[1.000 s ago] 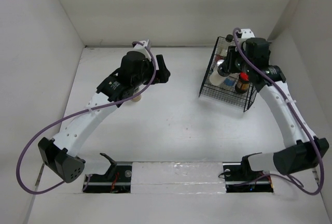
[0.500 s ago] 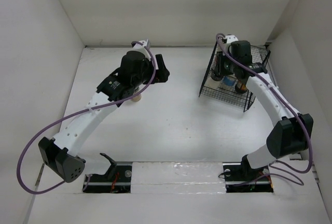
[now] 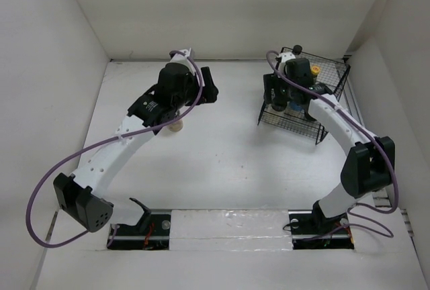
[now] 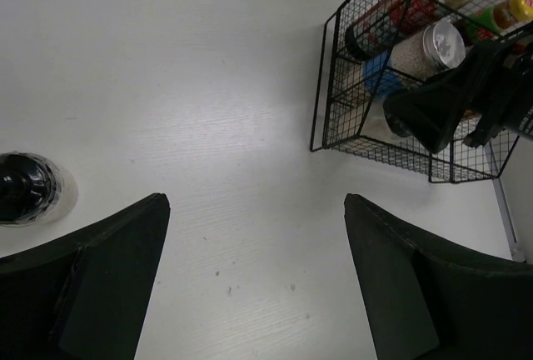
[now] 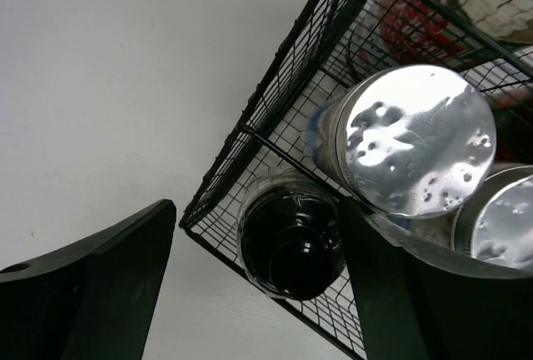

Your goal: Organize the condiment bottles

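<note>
My right gripper [image 5: 258, 210] hangs open over the near-left corner of the black wire rack [image 5: 250, 135]. A clear black-capped bottle [image 5: 291, 247] stands in that corner between its fingers, which do not touch it. Beside it in the rack are two silver-lidded jars [image 5: 416, 139] [image 5: 500, 227]. In the top view the right gripper [image 3: 277, 97] is at the rack's left side. Open and with nothing in it, my left gripper [image 4: 254, 210] hovers over bare table. A pale dark-capped bottle [image 4: 25, 187] stands on the table to its left, and shows under the left arm [image 3: 176, 127] in the top view.
The rack [image 3: 316, 112] sits at the table's back right, close to the right wall. It also holds a yellow-capped bottle [image 4: 508, 10] and a red-labelled container [image 5: 408, 18]. White walls close in the table on three sides.
The right arm swung left over the rack and its gripper opened, letting go of the black-capped bottle in the rack's corner. The left arm barely shifted.
</note>
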Robot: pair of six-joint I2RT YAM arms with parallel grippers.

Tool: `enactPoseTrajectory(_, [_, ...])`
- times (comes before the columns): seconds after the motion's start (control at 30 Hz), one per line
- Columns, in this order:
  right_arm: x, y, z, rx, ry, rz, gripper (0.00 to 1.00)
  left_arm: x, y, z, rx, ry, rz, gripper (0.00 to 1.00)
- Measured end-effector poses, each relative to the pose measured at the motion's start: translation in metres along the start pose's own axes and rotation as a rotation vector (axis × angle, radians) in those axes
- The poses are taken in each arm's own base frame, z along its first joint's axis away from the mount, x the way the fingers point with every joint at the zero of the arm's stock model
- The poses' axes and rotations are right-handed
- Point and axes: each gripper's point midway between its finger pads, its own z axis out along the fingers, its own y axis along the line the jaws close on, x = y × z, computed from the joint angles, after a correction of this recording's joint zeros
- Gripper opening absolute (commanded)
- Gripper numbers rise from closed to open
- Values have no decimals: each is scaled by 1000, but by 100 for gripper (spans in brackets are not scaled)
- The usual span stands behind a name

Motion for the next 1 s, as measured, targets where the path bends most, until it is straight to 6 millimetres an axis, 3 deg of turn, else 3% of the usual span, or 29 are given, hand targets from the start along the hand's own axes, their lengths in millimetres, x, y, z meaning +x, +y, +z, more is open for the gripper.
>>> enactPoseTrajectory(0.13, [-20, 4, -9, 5, -44, -11, 87, -27, -3, -7, -22, -74, -12, 83])
enactPoseTrajectory(0.17, [-27, 4, -14, 7, -65, -12, 83, -39, -5, -12, -29, -107, -20, 83])
enactPoseTrajectory(0.23, [-41, 10, -27, 0, -116, -17, 46, -64, -7, -24, -42, -188, -45, 86])
enactPoseTrajectory(0.27, [-48, 20, -35, -25, -147, -33, 23, -75, -7, -32, -50, -227, -60, 86])
enactPoseTrajectory(0.3, [-56, 33, -42, -60, -181, -43, 8, -86, -5, -43, -65, -274, -77, 88])
enactPoseTrajectory(0.33, [-61, 50, -49, -111, -215, -61, 0, -95, -2, -55, -78, -320, -95, 89])
enactPoseTrajectory(0.4, [-67, 94, -55, -230, -260, -100, 0, -115, 4, -85, -94, -416, -134, 89])
enactPoseTrajectory(0.47, [-59, 146, -51, -358, -254, -160, 13, -132, 7, -114, -93, -506, -168, 91])
enactPoseTrajectory(0.5, [-52, 173, -46, -418, -239, -194, 27, -140, 9, -129, -91, -549, -184, 92])
enactPoseTrajectory(0.53, [-45, 195, -39, -468, -222, -223, 57, -148, 11, -145, -88, -595, -201, 92])
enactPoseTrajectory(0.6, [-25, 242, -25, -572, -176, -303, 75, -153, 12, -155, -87, -619, -210, 92])
enactPoseTrajectory(0.7, [-4, 303, -3, -698, -139, -389, 88, -159, 10, -166, -71, -641, -216, 92])
enactPoseTrajectory(0.8, [8, 346, 15, -771, -132, -448, 91, -157, 7, -162, -60, -627, -202, 92])
enactPoseTrajectory(0.9, [6, 373, 31, -807, -153, -475, 91, -152, 5, -151, -60, -594, -179, 92])
enactPoseTrajectory(1.0, [-2, 386, 46, -816, -177, -481, 91, -146, 4, -141, -63, -558, -161, 92])
